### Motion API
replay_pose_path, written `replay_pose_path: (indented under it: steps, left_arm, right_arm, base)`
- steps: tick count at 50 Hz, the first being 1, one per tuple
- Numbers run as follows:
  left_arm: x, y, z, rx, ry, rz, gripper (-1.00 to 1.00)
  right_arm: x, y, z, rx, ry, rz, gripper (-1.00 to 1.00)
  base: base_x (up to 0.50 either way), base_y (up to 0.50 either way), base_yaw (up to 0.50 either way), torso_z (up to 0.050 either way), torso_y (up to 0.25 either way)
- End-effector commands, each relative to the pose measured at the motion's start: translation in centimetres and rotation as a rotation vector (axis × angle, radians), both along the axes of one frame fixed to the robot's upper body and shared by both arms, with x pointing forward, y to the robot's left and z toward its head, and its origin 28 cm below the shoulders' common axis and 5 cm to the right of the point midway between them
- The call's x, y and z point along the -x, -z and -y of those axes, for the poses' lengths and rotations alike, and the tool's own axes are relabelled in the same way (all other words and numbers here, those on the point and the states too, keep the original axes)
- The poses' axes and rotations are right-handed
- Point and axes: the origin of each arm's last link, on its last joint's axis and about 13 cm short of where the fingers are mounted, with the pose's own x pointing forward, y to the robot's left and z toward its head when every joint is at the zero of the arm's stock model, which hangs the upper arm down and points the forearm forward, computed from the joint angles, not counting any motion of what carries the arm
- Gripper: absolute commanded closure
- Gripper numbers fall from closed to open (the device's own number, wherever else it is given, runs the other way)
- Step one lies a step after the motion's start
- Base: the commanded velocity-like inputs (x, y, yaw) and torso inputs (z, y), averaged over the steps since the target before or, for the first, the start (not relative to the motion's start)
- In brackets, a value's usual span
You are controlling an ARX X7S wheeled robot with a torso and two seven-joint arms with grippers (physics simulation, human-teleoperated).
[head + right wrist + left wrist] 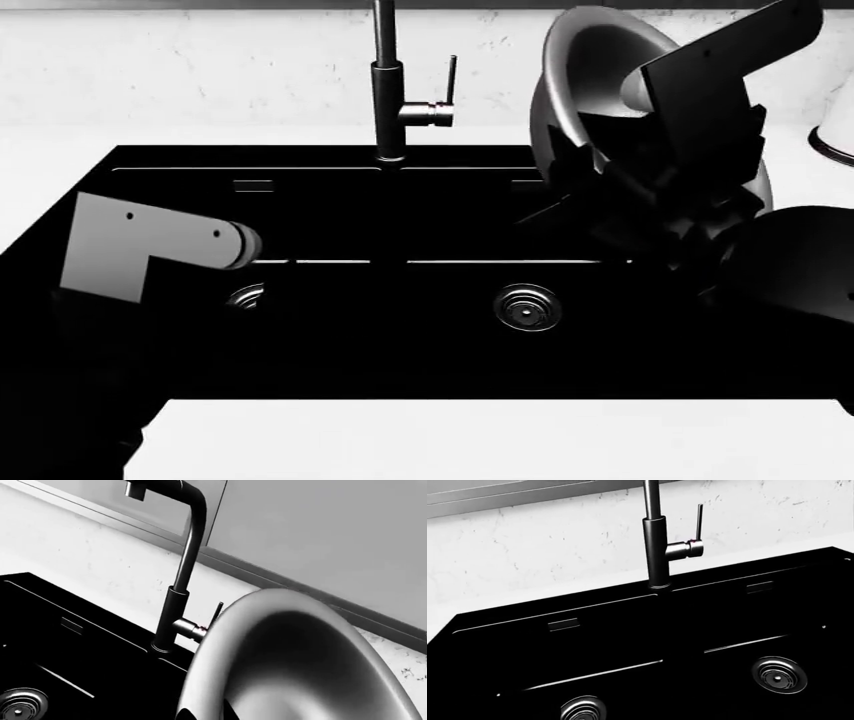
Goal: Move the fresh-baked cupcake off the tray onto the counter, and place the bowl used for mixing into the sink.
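Observation:
The bowl (587,70), grey outside and shiny inside, hangs tilted on edge above the right back part of the black sink (400,340). My right gripper (601,170) is shut on its rim. In the right wrist view the bowl (300,670) fills the lower right of the frame, with a dark fingertip on each side of the rim (207,714). My left arm (134,245) reaches over the left basin. Its gripper is lost against the black sink and does not show in the left wrist view. White counter (467,440) lies in front of the sink. The cupcake and tray are out of view.
A tall dark faucet (388,90) with a side lever stands behind the sink's divider, just left of the bowl. Each basin has a round metal drain (527,307). A white object with a dark rim (834,145) shows at the right edge. A pale wall runs behind.

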Motion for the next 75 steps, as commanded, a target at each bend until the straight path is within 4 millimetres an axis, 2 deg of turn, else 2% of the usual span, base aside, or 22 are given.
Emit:
replay_pose_path:
  steps: [1, 6, 19, 31, 41, 48, 51, 57, 62, 75]
  left_arm:
    - [-0.1, -0.1, -0.1, 0.001, 0.003, 0.006, -1.0]
    - [0.1, -0.2, -0.1, -0.001, 0.001, 0.002, -1.0]
    - [0.0, -0.3, -0.4, -0.006, 0.003, 0.015, -1.0]
    - [0.0, 0.0, -0.4, 0.0, 0.0, 0.012, -1.0]
    - [0.0, 0.0, -0.4, 0.005, 0.001, 0.011, -1.0]
    - [-0.1, 0.3, -0.4, 0.011, 0.0, 0.011, -1.0]
    - [-0.3, 0.3, -0.4, 0.012, 0.004, 0.011, -1.0]
    - [-0.3, 0.3, -0.4, 0.014, -0.001, 0.007, -1.0]
    - [-0.5, 0.5, -0.4, 0.017, 0.005, 0.007, -1.0]
    - [-0.5, 0.8, -0.5, 0.024, 0.002, 0.004, -1.0]
  right_arm:
    - [0.5, 0.0, -1.8, -0.052, -0.08, -0.053, 1.0]
    - [0.9, 0.5, -3.3, -0.04, -0.128, -0.077, 1.0]
    - [-1.2, 4.1, -4.7, 0.125, -0.075, -0.082, 1.0]
    - [-3.4, 3.7, -5.2, 0.247, -0.019, -0.017, 1.0]
    - [-3.3, 4.3, -6.1, 0.3, -0.044, -0.016, 1.0]
    - [-3.5, 5.0, -6.0, 0.336, -0.067, -0.029, 1.0]
    - [-4.3, 5.1, -5.8, 0.371, -0.053, -0.02, 1.0]
    - [-4.9, 6.6, -5.2, 0.445, -0.043, -0.025, 1.0]
    - [-5.5, 6.6, -5.1, 0.44, -0.045, -0.05, 1.0]
    - [-5.1, 6.1, -4.3, 0.509, -0.135, -0.102, 1.0]
  base:
    - [0.0, 0.0, 0.0, 0.0, 0.0]
    - [0.0, 0.0, 0.0, 0.0, 0.0]
    - [0.0, 0.0, 0.0, 0.0, 0.001]
    - [0.0, 0.0, 0.0, 0.0, 0.001]
    - [0.0, 0.0, 0.0, 0.0, 0.0]
    - [0.0, 0.0, 0.0, 0.0, 0.001]
    - [0.0, 0.0, 0.0, 0.0, 0.0]
    - [0.0, 0.0, 0.0, 0.0, 0.0]
    - [0.0, 0.0, 0.0, 0.002, 0.0]
    - [0.0, 0.0, 0.0, 0.0, 0.001]
